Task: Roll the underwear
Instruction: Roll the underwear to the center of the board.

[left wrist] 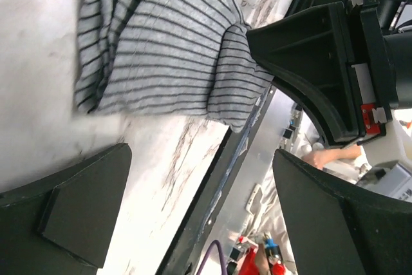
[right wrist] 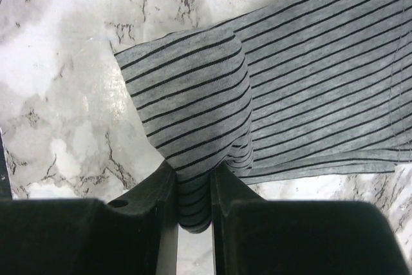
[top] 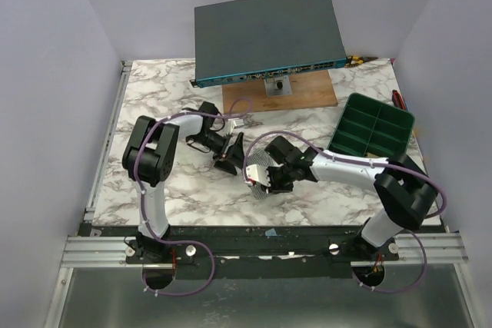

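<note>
Right hand pinches the striped underwear; left hand gapes just beside it.

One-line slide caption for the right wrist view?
Right pincer shut on a fold of the grey black-striped underwear lying on the white marbled table.

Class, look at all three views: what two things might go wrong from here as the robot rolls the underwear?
1. The right gripper pinches only a narrow fold of the underwear, which may slip free.
2. The left gripper is open and holds nothing, so the underwear could slide across the table rather than roll.
</note>
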Robot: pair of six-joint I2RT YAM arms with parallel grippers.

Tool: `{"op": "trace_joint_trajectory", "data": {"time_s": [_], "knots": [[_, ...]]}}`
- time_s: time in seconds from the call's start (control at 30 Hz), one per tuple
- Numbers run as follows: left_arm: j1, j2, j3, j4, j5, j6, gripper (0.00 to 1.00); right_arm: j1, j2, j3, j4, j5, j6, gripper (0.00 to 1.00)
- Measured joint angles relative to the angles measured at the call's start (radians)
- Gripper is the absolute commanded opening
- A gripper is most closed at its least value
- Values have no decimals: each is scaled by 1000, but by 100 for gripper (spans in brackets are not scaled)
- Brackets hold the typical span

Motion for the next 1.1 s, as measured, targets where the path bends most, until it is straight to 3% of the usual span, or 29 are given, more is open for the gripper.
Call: {"op": "trace_joint_trajectory", "data": {"time_s": [0.53,1.1], "knots": [[253,-385,-134,-134,-159,161,98,-1,310,386,-348,-127,-48,4],[300,-851,-322,-174,-429,389,98,-18,662,790,-813,-339,-63,7]]}}
